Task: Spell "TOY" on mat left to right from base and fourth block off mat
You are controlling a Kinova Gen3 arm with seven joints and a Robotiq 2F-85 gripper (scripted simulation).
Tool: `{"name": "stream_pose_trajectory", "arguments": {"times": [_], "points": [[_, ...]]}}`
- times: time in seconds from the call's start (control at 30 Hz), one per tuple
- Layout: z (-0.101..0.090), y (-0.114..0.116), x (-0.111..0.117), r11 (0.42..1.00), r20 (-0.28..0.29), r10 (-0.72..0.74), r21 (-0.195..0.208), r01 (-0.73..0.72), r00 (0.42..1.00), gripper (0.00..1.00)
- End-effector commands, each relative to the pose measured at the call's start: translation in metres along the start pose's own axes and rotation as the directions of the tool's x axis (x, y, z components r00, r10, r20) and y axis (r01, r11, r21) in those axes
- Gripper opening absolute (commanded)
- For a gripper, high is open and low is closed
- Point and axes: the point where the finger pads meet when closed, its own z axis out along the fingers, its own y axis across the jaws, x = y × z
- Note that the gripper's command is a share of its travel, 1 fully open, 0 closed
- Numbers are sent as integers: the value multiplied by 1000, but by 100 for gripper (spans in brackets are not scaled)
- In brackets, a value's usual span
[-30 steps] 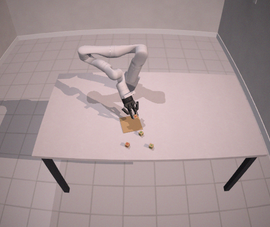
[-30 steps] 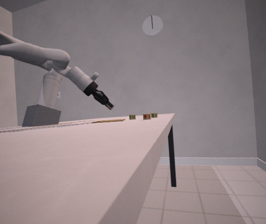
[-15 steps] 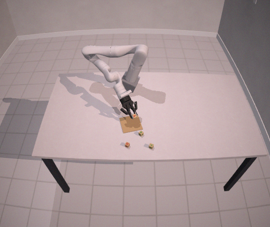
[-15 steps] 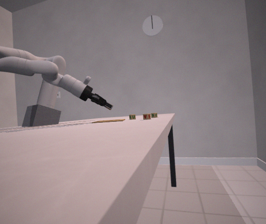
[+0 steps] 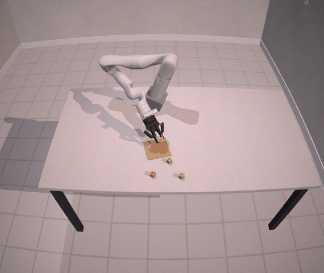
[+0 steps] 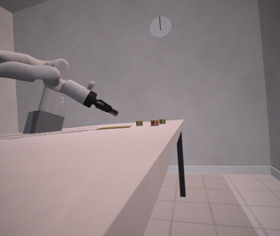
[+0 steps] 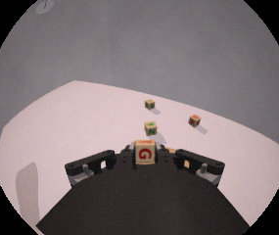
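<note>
My gripper point(image 5: 160, 139) point(image 6: 115, 113) point(image 7: 145, 148) is shut on a wooden block with red letters point(image 7: 145, 154), tilted forward and held in the air above the mat's robot-side edge. A red G shows on the held block's face towards the wrist camera. The tan mat point(image 5: 152, 156) point(image 6: 114, 127) lies flat on the table. A green-lettered block point(image 5: 169, 160) point(image 6: 139, 123) point(image 7: 151, 128) stands just off the mat's far right corner. A red-lettered block point(image 5: 152, 174) point(image 6: 154, 123) point(image 7: 194, 120) and another green-lettered block point(image 5: 181, 175) point(image 6: 162, 121) point(image 7: 150, 104) stand farther out. Their top letters are too small to read surely.
The white table point(image 5: 229, 141) point(image 6: 66, 172) has its far edge beyond the two outer blocks. The arm's grey base point(image 5: 156, 101) point(image 6: 43, 122) stands behind the gripper. Shadows of the arm fall on the table and mat.
</note>
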Motion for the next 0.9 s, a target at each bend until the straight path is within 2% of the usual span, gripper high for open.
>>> {"name": "stream_pose_trajectory", "arguments": {"times": [0.0,0.5,0.87], "points": [[3,0,-4,1000,-1,3,0,-3,1000,21],[21,1,-35,1000,-1,3,0,-3,1000,21],[24,1,-39,1000,-1,3,0,-3,1000,21]]}}
